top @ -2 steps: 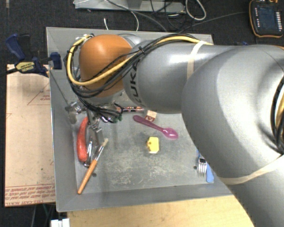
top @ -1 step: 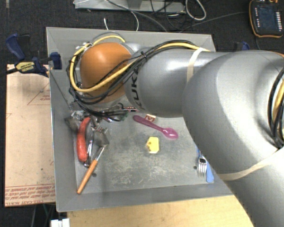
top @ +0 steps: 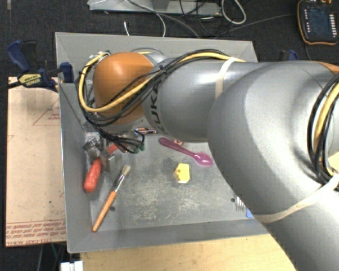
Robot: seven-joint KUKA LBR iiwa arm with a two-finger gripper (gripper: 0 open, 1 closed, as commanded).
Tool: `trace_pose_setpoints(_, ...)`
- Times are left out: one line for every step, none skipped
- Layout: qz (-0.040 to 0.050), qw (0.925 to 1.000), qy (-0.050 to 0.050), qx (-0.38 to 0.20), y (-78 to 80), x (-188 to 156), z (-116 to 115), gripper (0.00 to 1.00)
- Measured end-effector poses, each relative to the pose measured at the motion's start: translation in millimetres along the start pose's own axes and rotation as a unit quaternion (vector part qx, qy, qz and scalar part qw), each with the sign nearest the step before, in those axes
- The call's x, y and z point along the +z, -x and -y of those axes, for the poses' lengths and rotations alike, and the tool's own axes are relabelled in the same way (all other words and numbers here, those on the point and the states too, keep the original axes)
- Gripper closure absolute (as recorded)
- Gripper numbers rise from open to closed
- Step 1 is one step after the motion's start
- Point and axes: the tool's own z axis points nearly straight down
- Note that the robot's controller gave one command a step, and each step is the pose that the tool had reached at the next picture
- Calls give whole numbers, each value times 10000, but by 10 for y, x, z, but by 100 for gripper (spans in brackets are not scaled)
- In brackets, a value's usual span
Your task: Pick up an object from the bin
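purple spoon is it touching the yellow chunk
No, the purple spoon lies apart from the yellow chunk, with a clear gap between them.

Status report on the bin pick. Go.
Tool low at bin's left side, over red carrot-shaped piece. Orange-handled brush close alongside. Purple spoon, yellow chunk farther off.

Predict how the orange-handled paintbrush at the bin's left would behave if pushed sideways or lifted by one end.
The paintbrush looks thin, straight and rigid, so it is probably stiff and light. Lying flat, it might roll under a sideways push if it is round in section. Lifted by one end, its length would likely make it tilt or swing.
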Motion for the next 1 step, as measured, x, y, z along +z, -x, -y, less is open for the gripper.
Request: trace_pose_setpoints(1, 10000, 1, 3, 0, 0, 1, 100)
